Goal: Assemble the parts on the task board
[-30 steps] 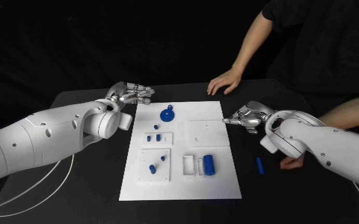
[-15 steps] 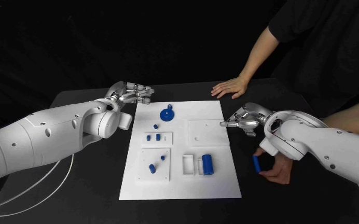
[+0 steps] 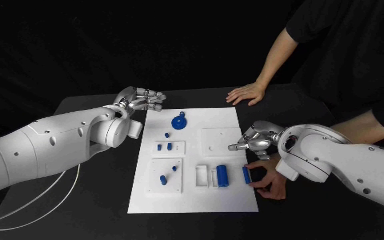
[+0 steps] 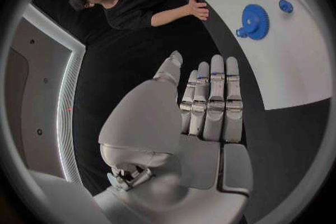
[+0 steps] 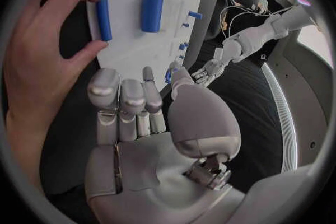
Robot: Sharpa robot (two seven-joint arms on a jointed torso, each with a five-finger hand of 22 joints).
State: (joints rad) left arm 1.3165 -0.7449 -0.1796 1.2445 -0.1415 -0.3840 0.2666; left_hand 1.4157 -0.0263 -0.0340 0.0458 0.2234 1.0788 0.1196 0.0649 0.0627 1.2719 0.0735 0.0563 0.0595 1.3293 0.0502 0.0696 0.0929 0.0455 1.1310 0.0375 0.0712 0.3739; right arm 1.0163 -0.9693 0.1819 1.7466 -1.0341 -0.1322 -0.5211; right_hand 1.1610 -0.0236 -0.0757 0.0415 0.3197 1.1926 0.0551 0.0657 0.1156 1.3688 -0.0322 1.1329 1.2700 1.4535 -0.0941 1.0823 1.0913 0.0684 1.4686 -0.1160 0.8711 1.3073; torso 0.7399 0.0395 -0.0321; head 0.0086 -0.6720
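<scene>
Since the earlier frames a person's hand (image 3: 269,179) had carried a blue pin (image 3: 246,174) from the bare table at the right onto the board's (image 3: 196,206) right edge, where it now pinched the pin just beside the blue cylinder (image 3: 222,175); the right hand (image 3: 250,142) had moved up and inward over that same edge, while the left hand (image 3: 144,99) had not shifted. The right hand held nothing: its fingers were bent at the knuckles, close together, with the thumb apart, hovering near the square plate (image 3: 222,141) above the person's hand. I judged it had been brought close so it could reach the pin once it was put down. The left hand was likewise empty, fingers straight and side by side, parked off the board's far left corner, probably to keep clear of the work. On the board the gear (image 3: 180,122) lay near the far edge, small pegs (image 3: 163,146) stood in the left-hand blocks, and the cylinder lay beside the white trays near the front. The person's other hand (image 3: 246,93) rested flat on the table beyond the board, apparently for support. Assembly looked barely begun, as the pin was not yet in the robot's hold.
</scene>
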